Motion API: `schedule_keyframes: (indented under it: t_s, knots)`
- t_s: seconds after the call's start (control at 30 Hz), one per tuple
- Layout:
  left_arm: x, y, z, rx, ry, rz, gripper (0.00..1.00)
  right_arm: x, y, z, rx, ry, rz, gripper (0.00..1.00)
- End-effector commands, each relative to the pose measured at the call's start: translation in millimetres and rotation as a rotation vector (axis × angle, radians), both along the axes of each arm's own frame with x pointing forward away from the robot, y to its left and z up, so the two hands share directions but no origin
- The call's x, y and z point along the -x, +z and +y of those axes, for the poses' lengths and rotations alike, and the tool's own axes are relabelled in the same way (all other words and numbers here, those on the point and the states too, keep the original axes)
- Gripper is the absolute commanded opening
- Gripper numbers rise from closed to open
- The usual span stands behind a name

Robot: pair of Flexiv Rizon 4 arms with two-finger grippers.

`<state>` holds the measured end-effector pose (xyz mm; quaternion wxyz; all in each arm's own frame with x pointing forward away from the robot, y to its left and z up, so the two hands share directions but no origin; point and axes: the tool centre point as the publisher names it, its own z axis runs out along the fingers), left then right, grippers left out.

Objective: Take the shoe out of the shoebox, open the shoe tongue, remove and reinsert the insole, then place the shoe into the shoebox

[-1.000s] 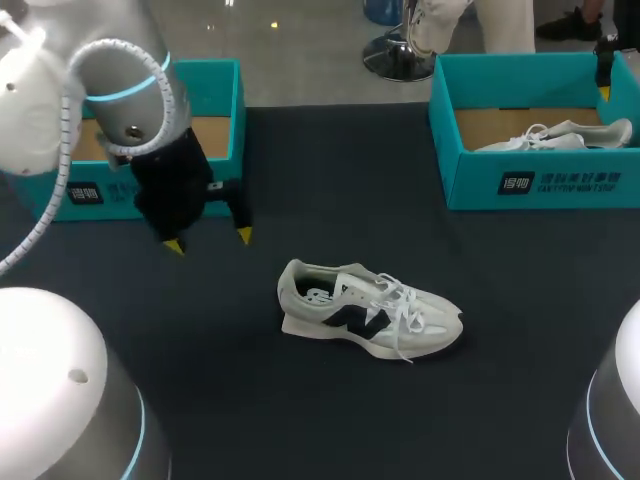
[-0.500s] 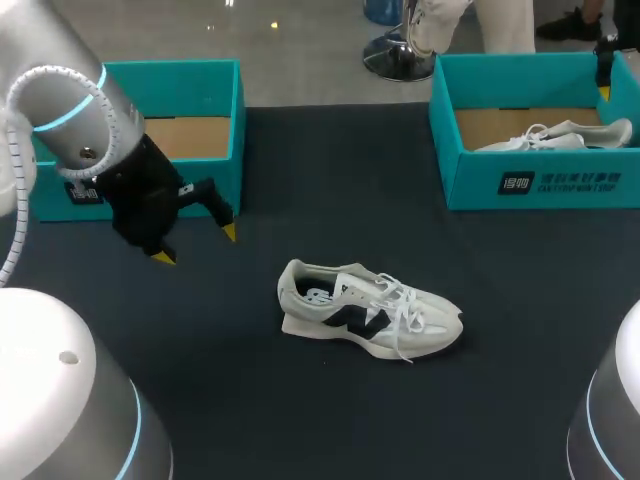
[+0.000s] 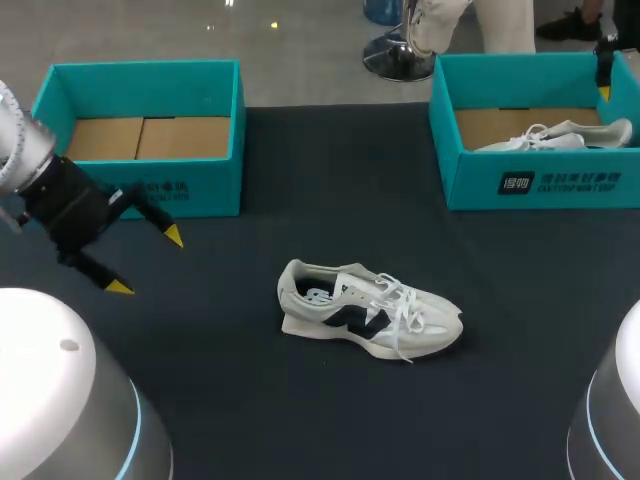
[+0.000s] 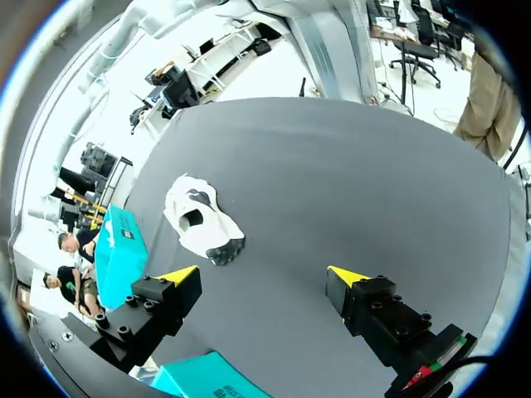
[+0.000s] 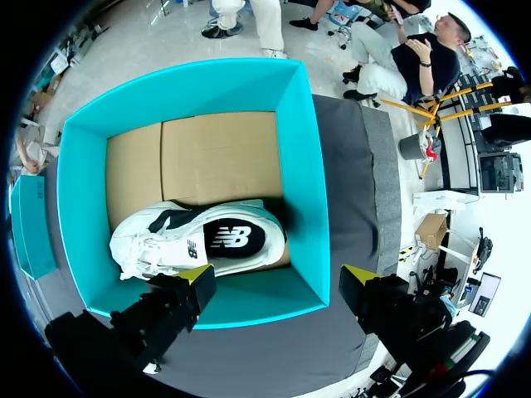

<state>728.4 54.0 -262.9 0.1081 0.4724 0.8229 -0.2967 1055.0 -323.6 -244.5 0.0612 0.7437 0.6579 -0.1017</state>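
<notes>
A white shoe with a dark side logo lies on its sole at the middle of the dark table, toe to the right. My left gripper hangs open and empty to the shoe's left, in front of the empty teal left shoebox. In the left wrist view the shoe lies well ahead of the open left gripper. My right gripper is open above the near wall of the teal right shoebox, which holds a second white shoe. One right fingertip shows over that box.
The two teal boxes stand at the table's back left and back right corners. Dark tabletop stretches between them and all around the shoe. White arm housings fill the lower corners of the head view.
My left arm has swung left and toward the table's front, away from the left shoebox, with its gripper still open. The shoe and the right arm have not moved.
</notes>
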Motion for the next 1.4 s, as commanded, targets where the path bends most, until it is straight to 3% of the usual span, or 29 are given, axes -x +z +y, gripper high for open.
schedule_keyframes:
  t_s: [0.03,0.4,0.97,1.17,1.4]
  knots:
    - [11.2,-15.1,12.1,0.266,0.317,0.180,1.00,-1.6,0.4,-0.3,0.000,-0.002,0.003,1.00]
    - [25.2,-50.8,40.8,0.394,0.474,0.382,1.00,-1.6,0.4,-0.3,0.000,-0.002,0.003,1.00]
    - [24.1,-52.1,41.9,0.396,0.490,0.396,1.00,-1.6,0.4,-0.3,0.000,-0.002,0.003,1.00]
    - [11.8,-78.6,47.3,0.396,0.577,0.626,1.00,-1.6,0.4,-0.3,0.000,-0.002,0.003,1.00]
    - [3.6,-97.8,48.8,0.500,0.437,0.720,1.00,-1.6,0.4,-0.3,0.000,-0.002,0.003,1.00]
